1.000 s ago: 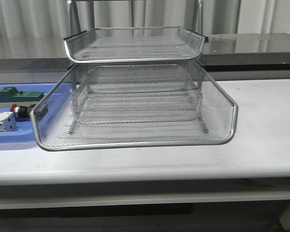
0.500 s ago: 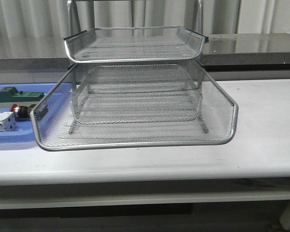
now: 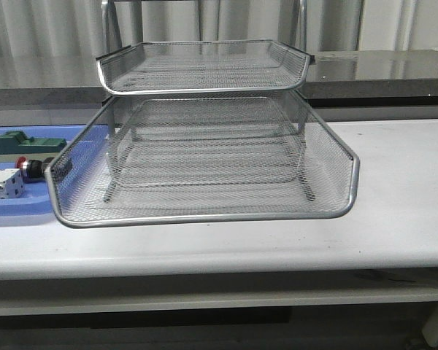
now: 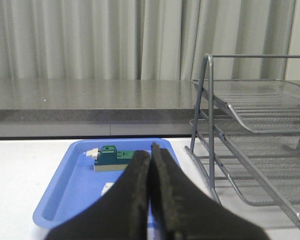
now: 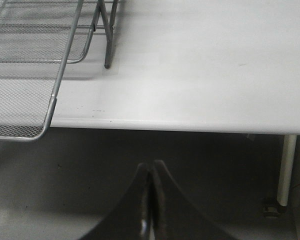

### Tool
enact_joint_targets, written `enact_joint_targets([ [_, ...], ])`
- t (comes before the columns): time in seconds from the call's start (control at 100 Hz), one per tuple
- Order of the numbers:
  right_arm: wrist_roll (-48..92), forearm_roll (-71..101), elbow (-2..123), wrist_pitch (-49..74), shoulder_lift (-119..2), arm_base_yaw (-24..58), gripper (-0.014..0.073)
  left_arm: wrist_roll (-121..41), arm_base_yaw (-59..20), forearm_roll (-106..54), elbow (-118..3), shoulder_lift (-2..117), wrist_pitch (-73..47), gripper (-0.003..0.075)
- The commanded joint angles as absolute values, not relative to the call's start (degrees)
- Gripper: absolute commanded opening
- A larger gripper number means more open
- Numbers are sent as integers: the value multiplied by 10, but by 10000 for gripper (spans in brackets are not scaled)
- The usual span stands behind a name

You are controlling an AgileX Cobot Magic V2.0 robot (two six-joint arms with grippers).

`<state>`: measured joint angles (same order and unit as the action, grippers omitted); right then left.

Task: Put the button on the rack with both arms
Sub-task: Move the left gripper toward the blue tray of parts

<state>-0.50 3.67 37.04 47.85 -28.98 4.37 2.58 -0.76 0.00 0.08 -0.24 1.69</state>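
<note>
Silver wire-mesh rack on a white bench — beside it a blue tray holding a green block, a white boxy part and the red-headed, black-collared button.

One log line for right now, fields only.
stage: not started | button: on blue tray | rack: no button | left hand: shut | right hand: shut

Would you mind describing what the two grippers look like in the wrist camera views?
Both the left gripper and the right gripper are black, with two broad fingers that taper to narrow tips. The left fingers have a matte, slightly rough surface. No cables, markings or arm links appear in any view.
</note>
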Motion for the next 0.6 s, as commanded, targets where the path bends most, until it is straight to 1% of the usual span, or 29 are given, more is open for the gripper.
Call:
enact_joint_targets([
  [0.0,0,34,389,444,-291,39,-71,31,-6,-18,21,-22,85,-20],
  [0.11,0,34,389,444,-291,39,-71,31,-6,-72,-12,-17,50,-20],
  [0.26,0,34,389,444,-291,39,-71,31,-6,-75,-87,28,-37,-20],
  [0.4,0,35,389,444,-291,39,-71,31,-6,-75,-176,120,-118,-20],
  [0.59,0,35,389,444,-291,39,-71,25,-6,-72,-297,287,-224,-20],
])
